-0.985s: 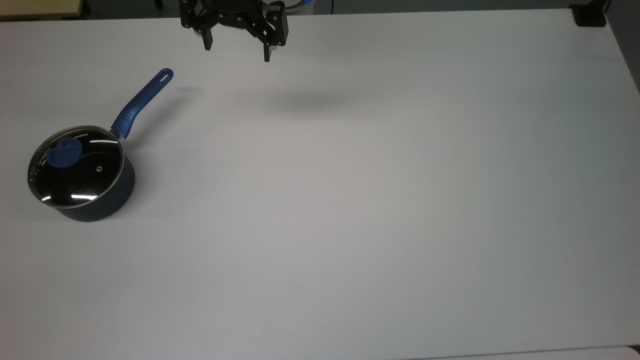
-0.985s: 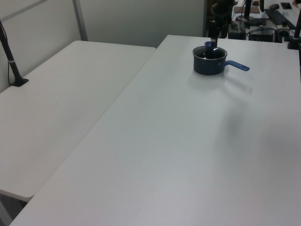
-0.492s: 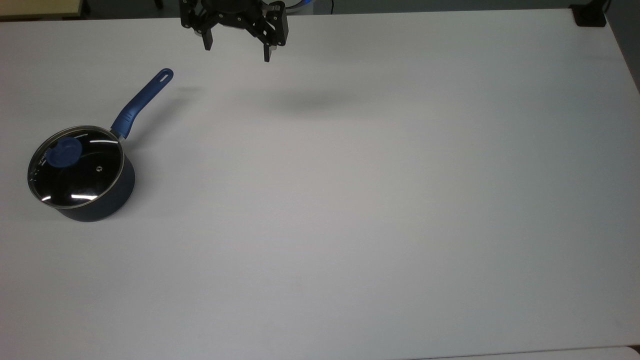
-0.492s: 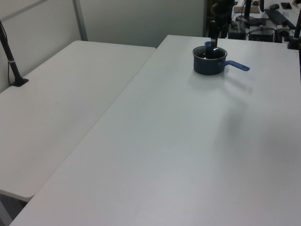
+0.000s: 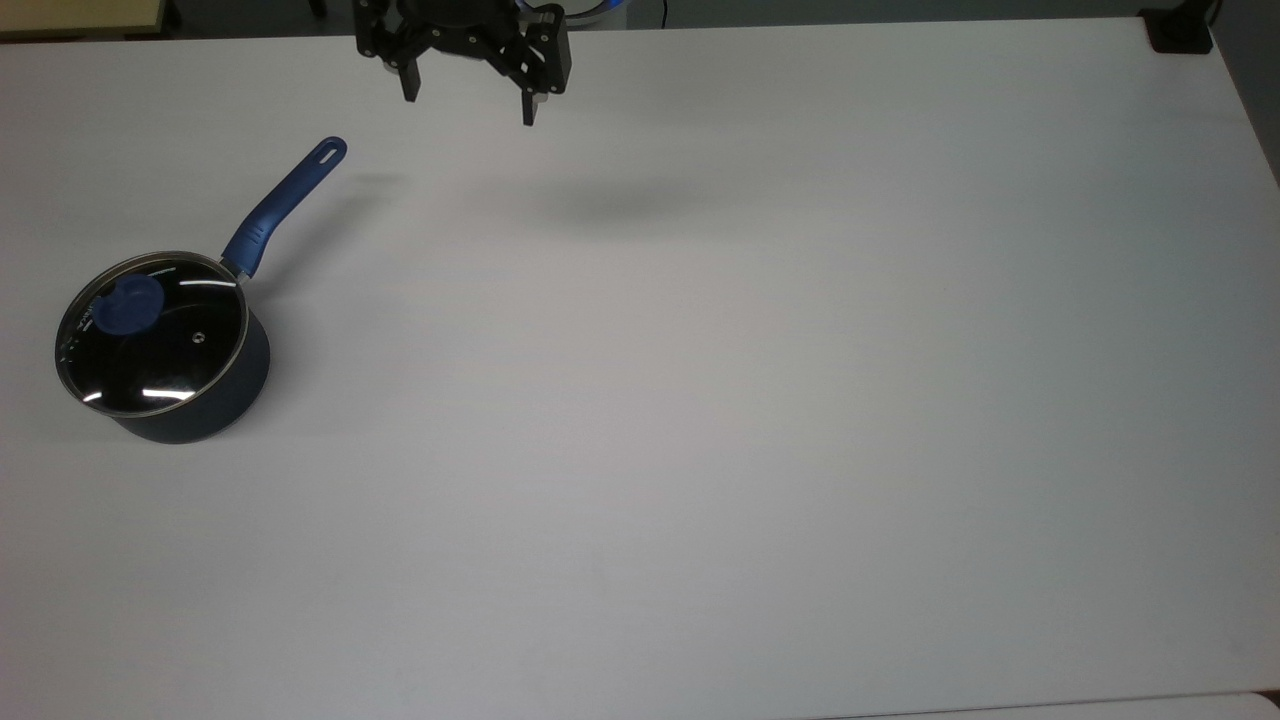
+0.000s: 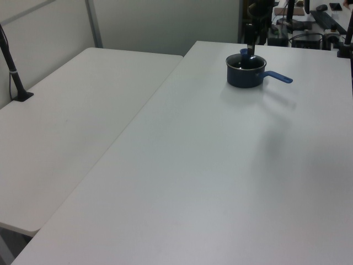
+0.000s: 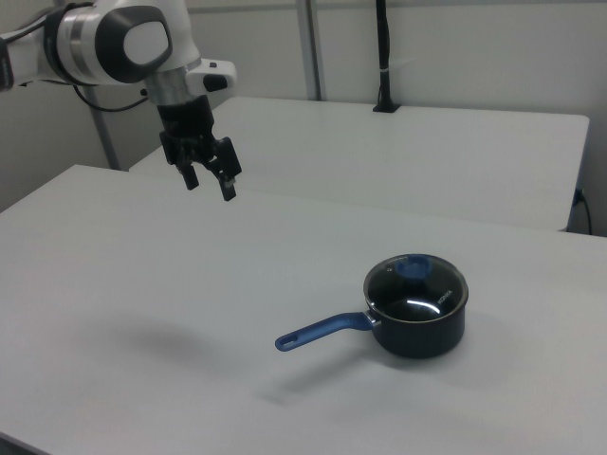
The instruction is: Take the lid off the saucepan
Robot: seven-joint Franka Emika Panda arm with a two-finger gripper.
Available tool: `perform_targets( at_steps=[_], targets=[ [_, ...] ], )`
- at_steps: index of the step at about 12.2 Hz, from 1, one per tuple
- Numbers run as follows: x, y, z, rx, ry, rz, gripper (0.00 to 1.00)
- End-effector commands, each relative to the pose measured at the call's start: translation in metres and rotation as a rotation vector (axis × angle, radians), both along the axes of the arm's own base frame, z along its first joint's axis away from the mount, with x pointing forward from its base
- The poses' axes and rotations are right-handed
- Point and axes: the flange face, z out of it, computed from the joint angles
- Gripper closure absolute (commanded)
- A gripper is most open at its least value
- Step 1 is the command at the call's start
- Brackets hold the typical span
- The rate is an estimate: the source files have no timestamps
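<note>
Hovering hand (image 5: 468, 108), open, empty

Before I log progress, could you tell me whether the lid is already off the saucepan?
No, the lid sits on the saucepan.

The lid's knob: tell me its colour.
Blue. The knob on the lid shows best in the top view, matching the saucepan's blue handle.

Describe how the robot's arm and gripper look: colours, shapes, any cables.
The arm is built of rounded white segments with grey round joint caps. At its end sits a black gripper with two slim black fingers on angular black linkages dotted with small pale screws. A thin dark cable trails behind the arm.
</note>
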Motion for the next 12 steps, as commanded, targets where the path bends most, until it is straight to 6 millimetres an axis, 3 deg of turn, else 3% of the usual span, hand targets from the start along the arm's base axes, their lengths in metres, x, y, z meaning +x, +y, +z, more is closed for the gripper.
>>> perform_targets(
  at_steps=[1, 3, 6, 7, 12],
  targets=[
    [0.022, -0.034, -0.012, -0.022, -0.043, -0.050, 0.00],
    [0.027, -0.057, -0.009, -0.024, -0.055, -0.088, 0.00],
    [0.041, -0.073, -0.021, -0.031, -0.107, -0.110, 0.00],
    [0.041, -0.088, -0.023, -0.030, -0.105, -0.133, 0.00],
    [0.063, -0.110, -0.048, -0.030, -0.134, -0.166, 0.00]
  ],
)
